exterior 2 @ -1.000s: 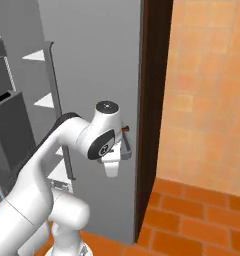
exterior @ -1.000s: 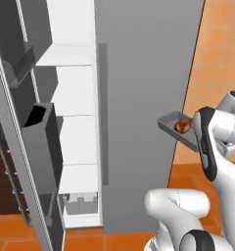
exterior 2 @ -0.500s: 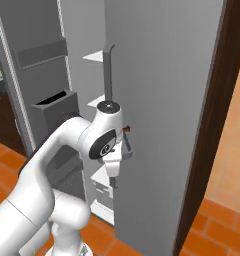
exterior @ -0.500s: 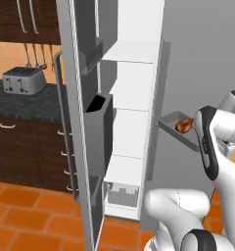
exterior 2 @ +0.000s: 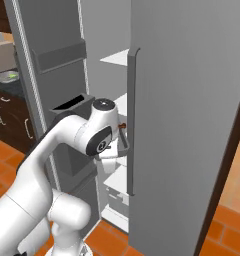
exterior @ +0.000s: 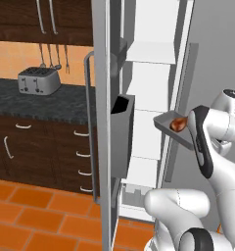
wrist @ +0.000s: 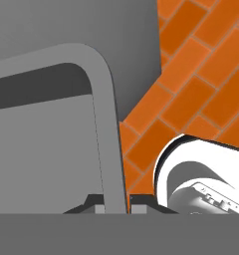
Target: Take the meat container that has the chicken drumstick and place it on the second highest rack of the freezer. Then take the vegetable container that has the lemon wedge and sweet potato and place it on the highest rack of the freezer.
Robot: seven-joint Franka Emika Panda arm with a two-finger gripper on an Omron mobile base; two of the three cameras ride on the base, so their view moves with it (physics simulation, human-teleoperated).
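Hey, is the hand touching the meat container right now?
Touching. In the hand view, the container's rim runs down between the hand's fingertips, shut on it. The left base view shows it carried at the arm's end.

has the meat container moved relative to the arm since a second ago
No. The meat container sits at the same spot beside the arm's wrist; the background shifted because the base turned.

White arm (exterior: 207, 142) holds grey rectangular meat tray (exterior: 168, 128) with brown drumstick (exterior: 178, 124) beside open grey freezer door (exterior: 105, 122); silver toaster (exterior: 38, 81) on dark surface (exterior: 51, 104).
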